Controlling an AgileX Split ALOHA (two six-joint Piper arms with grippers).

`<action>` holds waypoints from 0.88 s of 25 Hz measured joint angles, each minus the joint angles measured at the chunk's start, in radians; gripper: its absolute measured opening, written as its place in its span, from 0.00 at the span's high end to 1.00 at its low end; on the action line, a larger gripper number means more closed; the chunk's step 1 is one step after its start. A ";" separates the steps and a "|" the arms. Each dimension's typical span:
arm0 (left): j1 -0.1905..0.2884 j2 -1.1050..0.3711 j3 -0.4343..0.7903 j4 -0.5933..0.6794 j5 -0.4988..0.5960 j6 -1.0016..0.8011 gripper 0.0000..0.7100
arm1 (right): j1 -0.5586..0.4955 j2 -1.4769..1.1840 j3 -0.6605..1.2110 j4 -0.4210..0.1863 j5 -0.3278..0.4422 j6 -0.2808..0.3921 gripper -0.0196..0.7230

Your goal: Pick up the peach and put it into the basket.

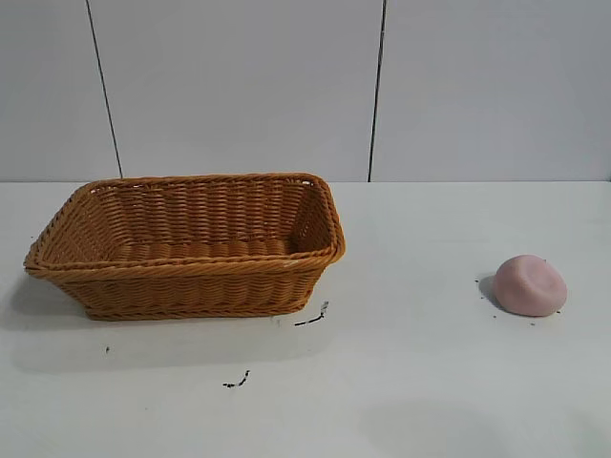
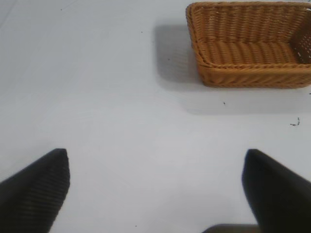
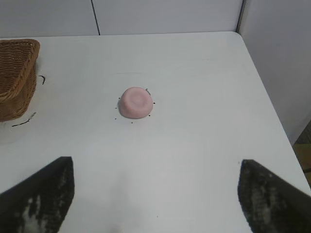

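the basket point(image 1: 186, 243) sits on the left half of the white tabletop point(image 1: 410, 382), its long side facing the exterior camera, upright, with nothing visible inside it. a few small dark marks point(image 1: 310, 318) lie on the tabletop just in front of its right corner.

the left gripper point(image 2: 155, 187) shows only in its own wrist view: its two dark fingertips point(image 2: 36, 189) stand far apart at the frame's edges, jaws released, with bare tabletop between them. they hold nothing and touch nothing. the basket point(image 2: 250, 46) lies well ahead of this gripper and off to one side.

the peach point(image 1: 530, 284) rests on the tabletop at the right, well apart from the basket, dent upward, with tiny dark specks around its base.

the right gripper point(image 3: 155, 194) is likewise seen only from its own wrist camera. its jaws are spread wide, the two fingertips point(image 3: 43, 196) at opposite edges of the frame, nothing between them but tabletop. the peach point(image 3: 136, 102) lies ahead of the jaws, roughly centred in the gap, clearly apart from both fingertips. a corner of the basket point(image 3: 17, 77) shows farther off.
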 joint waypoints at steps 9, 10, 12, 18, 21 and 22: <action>0.000 0.000 0.000 0.000 0.000 0.000 0.02 | 0.000 0.000 0.000 0.000 0.000 0.000 0.12; 0.000 0.000 0.000 0.000 0.000 0.000 0.02 | 0.000 0.000 0.000 0.000 0.000 0.000 0.12; 0.000 0.000 0.000 0.000 0.000 0.000 0.02 | 0.000 0.001 0.000 0.000 0.000 0.000 0.12; 0.000 0.000 0.000 0.000 0.000 0.000 0.02 | 0.000 0.212 -0.051 0.010 -0.015 0.000 0.05; 0.000 0.000 0.000 0.000 0.000 0.000 0.02 | 0.000 0.410 -0.118 0.011 -0.053 0.000 0.05; 0.000 0.000 0.000 0.000 0.000 0.000 0.02 | 0.000 0.486 -0.146 0.011 -0.061 0.000 0.05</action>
